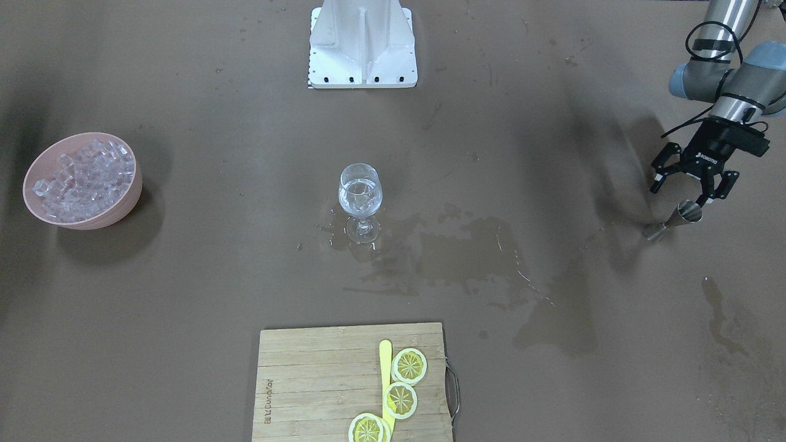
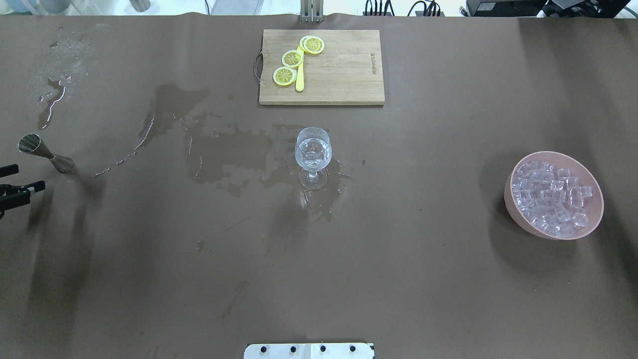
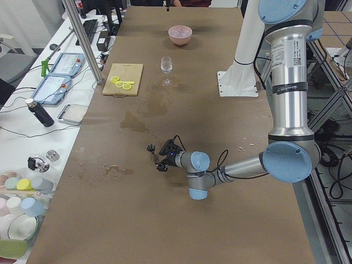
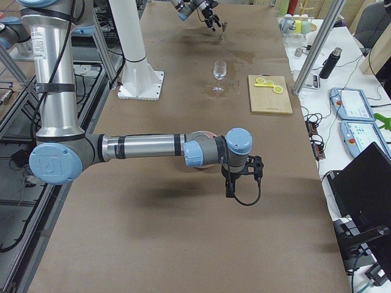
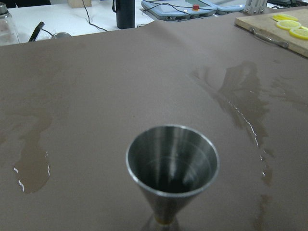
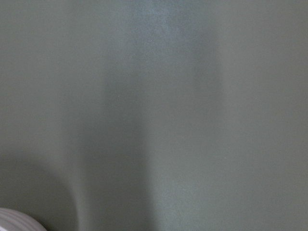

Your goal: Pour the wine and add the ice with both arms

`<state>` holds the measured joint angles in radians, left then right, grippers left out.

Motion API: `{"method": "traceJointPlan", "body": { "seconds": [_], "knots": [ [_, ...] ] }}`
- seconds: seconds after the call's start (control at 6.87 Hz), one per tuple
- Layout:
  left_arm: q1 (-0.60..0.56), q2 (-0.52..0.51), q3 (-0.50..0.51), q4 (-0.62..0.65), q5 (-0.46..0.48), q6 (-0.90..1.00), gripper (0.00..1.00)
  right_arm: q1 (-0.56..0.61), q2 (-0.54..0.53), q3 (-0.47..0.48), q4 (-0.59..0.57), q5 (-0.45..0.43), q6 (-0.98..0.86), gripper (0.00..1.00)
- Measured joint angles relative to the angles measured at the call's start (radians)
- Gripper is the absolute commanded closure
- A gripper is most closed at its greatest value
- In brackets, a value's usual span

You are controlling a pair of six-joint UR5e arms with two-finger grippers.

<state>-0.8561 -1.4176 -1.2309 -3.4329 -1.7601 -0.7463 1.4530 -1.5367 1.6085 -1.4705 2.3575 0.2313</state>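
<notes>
A wine glass (image 1: pixel 360 196) (image 2: pixel 313 153) stands mid-table with clear wine and some ice in it. A pink bowl (image 1: pixel 126 202) (image 2: pixel 518 209) heaped with ice cubes (image 1: pixel 83 178) (image 2: pixel 551 197) sits on the robot's right side. A steel jigger (image 1: pixel 675 220) (image 2: pixel 45 153) stands free at the table's left end; in the left wrist view (image 5: pixel 172 166) no liquid shows in it. My left gripper (image 1: pixel 681 191) (image 2: pixel 27 177) is open and empty, just behind the jigger. My right gripper (image 4: pixel 241 182) hangs near the bowl; it is open.
Wet patches (image 2: pixel 229 149) spread from the glass toward the jigger. A wooden cutting board (image 1: pixel 319 380) (image 2: pixel 344 75) with lemon slices (image 2: pixel 292 58) and a yellow knife lies at the far edge. The white base block (image 1: pixel 362 55) is at the robot's side.
</notes>
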Motion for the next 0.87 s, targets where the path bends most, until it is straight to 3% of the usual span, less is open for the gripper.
{"method": "traceJointPlan", "body": {
  "seconds": [0.44,0.87],
  "knots": [
    [-0.302,0.024,-0.153,0.289,-0.407,-0.026,0.02,0.0,-0.001,0.009,0.001,0.001,0.0,0.0],
    [-0.522,-0.04,-0.205,0.638,-0.651,0.059,0.02,0.001,-0.006,0.039,-0.004,0.0,0.004,0.0]
  ]
}}
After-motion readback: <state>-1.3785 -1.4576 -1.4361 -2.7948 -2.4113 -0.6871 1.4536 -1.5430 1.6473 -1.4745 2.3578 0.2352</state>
